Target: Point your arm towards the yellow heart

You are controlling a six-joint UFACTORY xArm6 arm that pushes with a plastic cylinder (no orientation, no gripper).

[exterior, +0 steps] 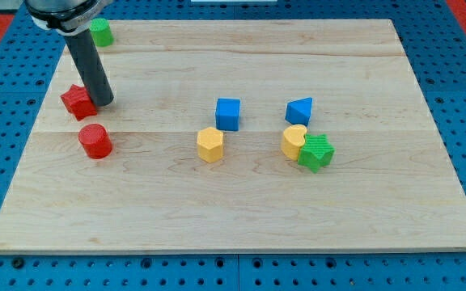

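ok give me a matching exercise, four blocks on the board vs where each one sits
Blocks:
1. red star
2. green star
3. blue cube
4. green block

Places:
A. at the view's top left corner of the board
B. touching my tip
C. just above the yellow hexagon
D. against the yellow heart, on its right

Pairs: 1-B, 2-D, 3-C, 4-A

My wooden board (241, 202) carries eight blocks. Taking the blue cube (228, 113) as landmark: yellow hexagon (210, 145) just below-left, blue triangle (299, 110) to its right, yellow heart (293, 141) touching the green star (316, 152) lower right; red star (77, 101), red cylinder (95, 141) far left; green block (101, 32) upper left.
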